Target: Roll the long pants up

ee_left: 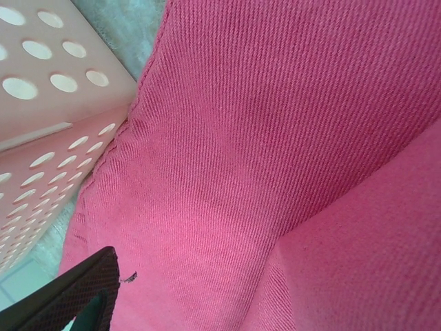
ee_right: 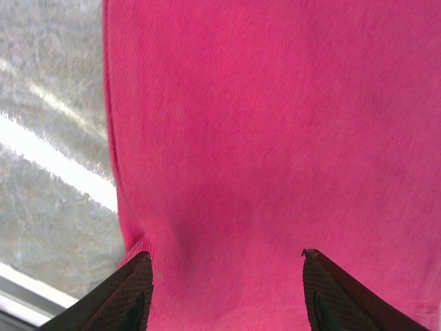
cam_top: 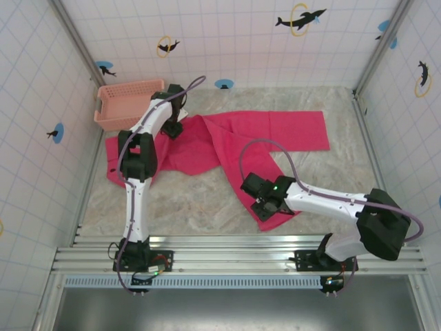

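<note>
The long pants (cam_top: pixel 231 138) lie spread flat on the marbled surface (cam_top: pixel 193 200). The waist end lies to the left. One leg runs straight out to the right, and the other slants down toward the near edge. The far leg's cuff stops well short of the right wall, with bare surface beyond it. A wide bare patch lies between the near leg and the left arm, and another to the right of the near leg.

The pink basket (cam_top: pixel 127 103) sits in the far-left corner against the tiled wall. In the left wrist view the folded edge of the pants (ee_left: pixel 275 138) runs just beside the foot of the basket (ee_left: pixel 41 89), with a sliver of surface between them higher up.

The left claw (cam_top: pixel 172 129) hangs over the cloth next to the basket. It is released and grips nothing, and one dark finger (ee_left: pixel 89 276) shows low over flat fabric.

The right claw (cam_top: pixel 265 207) sits at the near leg's cuff, close to the metal rail at the front. Its fingers (ee_right: pixel 134 289) stand apart, the right one over the cloth, not clenched. The cloth's left edge lies just inside the left finger, with bare surface (ee_right: pixel 48 138) beyond that edge.
</note>
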